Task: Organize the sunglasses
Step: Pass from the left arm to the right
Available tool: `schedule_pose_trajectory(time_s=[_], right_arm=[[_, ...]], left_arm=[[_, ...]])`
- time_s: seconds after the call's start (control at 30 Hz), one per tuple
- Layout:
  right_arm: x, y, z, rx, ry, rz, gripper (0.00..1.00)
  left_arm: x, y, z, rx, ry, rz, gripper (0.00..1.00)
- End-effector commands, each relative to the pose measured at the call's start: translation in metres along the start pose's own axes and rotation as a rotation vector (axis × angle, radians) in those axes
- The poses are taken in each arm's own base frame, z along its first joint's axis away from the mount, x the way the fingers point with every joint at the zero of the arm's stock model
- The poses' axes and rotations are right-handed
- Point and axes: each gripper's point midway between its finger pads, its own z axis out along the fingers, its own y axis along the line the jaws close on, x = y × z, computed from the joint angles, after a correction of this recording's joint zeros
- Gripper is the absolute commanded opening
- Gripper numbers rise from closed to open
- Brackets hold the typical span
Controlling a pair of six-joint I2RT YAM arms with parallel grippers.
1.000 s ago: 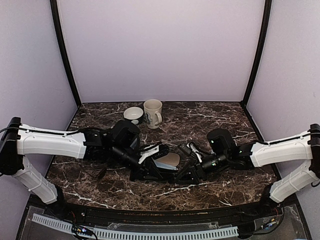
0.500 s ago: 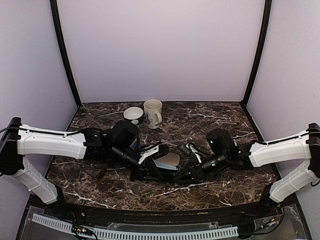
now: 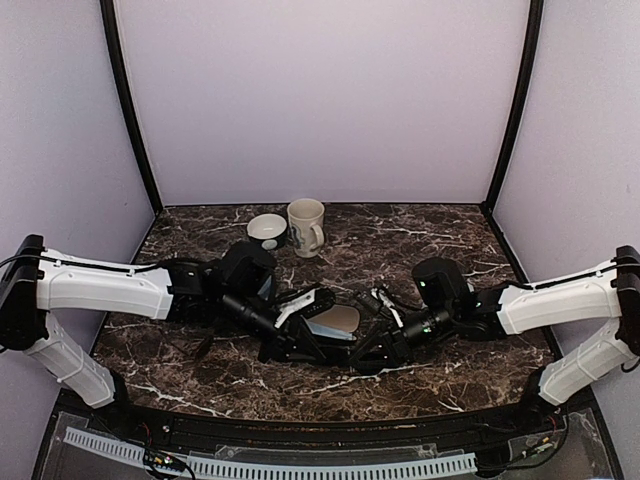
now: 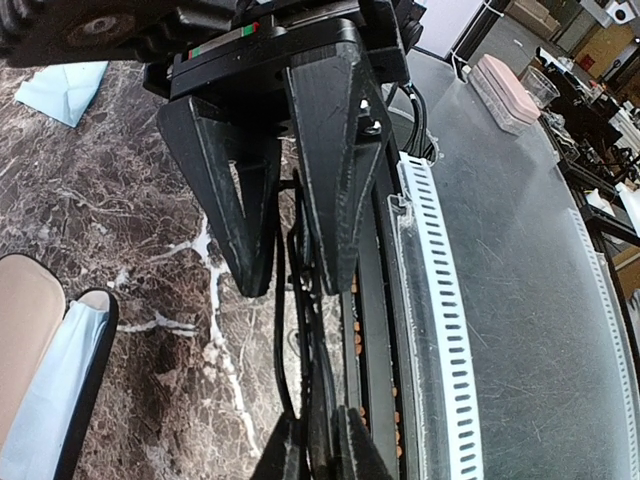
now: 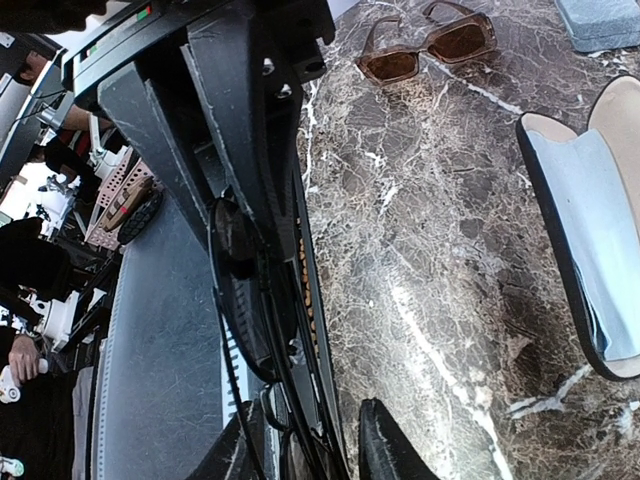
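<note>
Both grippers meet on one pair. Your left gripper point(image 4: 293, 275) has its jaws pinched to a thin slit on the wire arms of the black sunglasses point(image 5: 235, 245), held well up over the near part of the marble table point(image 5: 420, 260). Your right gripper point(image 5: 280, 340) has its jaws narrow around the same frame, though you cannot tell whether they bite. Further out in the right wrist view, the brownish sunglasses point(image 5: 425, 45) lie flat at one o'clock, the open case point(image 5: 585, 240) at three o'clock, and a grey-blue case point(image 5: 605, 18) at two o'clock.
</note>
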Motion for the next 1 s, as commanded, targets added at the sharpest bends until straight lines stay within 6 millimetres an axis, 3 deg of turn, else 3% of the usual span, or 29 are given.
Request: schedule_pose_trajectory(time_s=[0.0, 0.47, 0.73, 0.97], right_arm=[[-0.011, 0.009, 0.001, -0.029, -0.019, -0.03, 0.31], [-0.009, 0.009, -0.002, -0.018, -0.011, -0.029, 0.25], [-0.007, 0.008, -0.003, -0.01, -0.006, -0.027, 0.22], [-0.003, 0.005, -0.002, 0.001, 0.027, -0.025, 0.2]], left_arm=[[-0.01, -0.004, -0.007, 0.009, -0.055, 0.023, 0.05], [-0.003, 0.004, 0.0, -0.003, -0.05, -0.028, 0.25], [0.002, 0.005, 0.002, -0.001, -0.039, -0.046, 0.2], [0.0, 0.009, -0.001, -0.03, -0.051, -0.04, 0.35]])
